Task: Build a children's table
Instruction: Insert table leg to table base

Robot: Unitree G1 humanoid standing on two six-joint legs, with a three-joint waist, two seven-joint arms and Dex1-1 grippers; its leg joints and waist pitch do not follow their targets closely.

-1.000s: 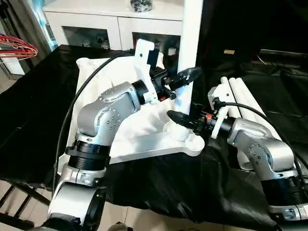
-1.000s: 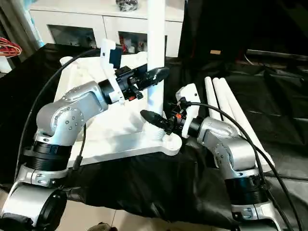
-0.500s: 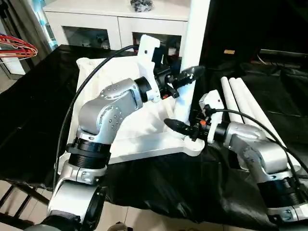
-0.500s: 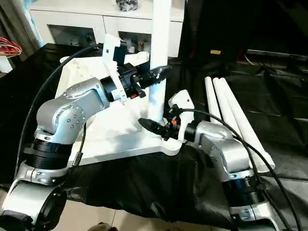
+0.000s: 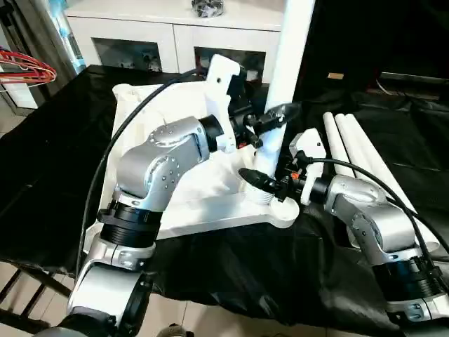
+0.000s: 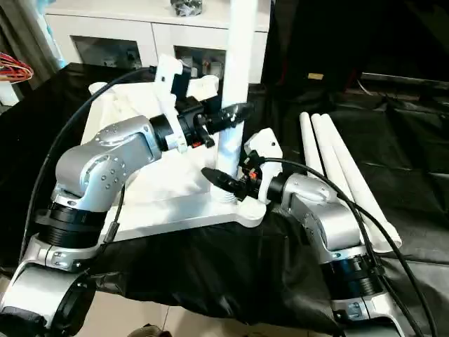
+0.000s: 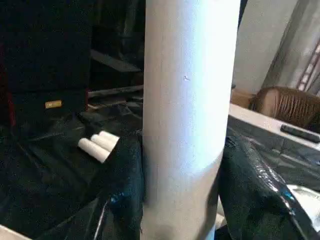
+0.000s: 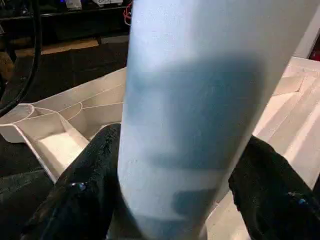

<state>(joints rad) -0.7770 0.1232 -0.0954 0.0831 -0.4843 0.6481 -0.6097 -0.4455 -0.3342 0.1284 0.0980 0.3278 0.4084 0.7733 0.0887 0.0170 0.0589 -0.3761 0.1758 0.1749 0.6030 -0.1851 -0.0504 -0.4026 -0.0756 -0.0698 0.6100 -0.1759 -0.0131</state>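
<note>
Table top (image 5: 140, 112) lies underside up on the black cloth so its sockets face up. Left gripper (image 5: 270, 119) clamps the upright leg (image 5: 284, 77) partway up, steadying it. Right gripper (image 5: 263, 181) pinches the same leg low, just above the near-right corner socket (image 5: 273, 203), likely seating it. Three spare legs (image 5: 358, 154) lie far right.

My arms are shiny silver with round joints and little screws. Black rings sit between the silver parts. Thin black cables loop along them. Behind each black end effector, left (image 5: 275, 116) and right (image 5: 258, 180), sits a white block.
</note>
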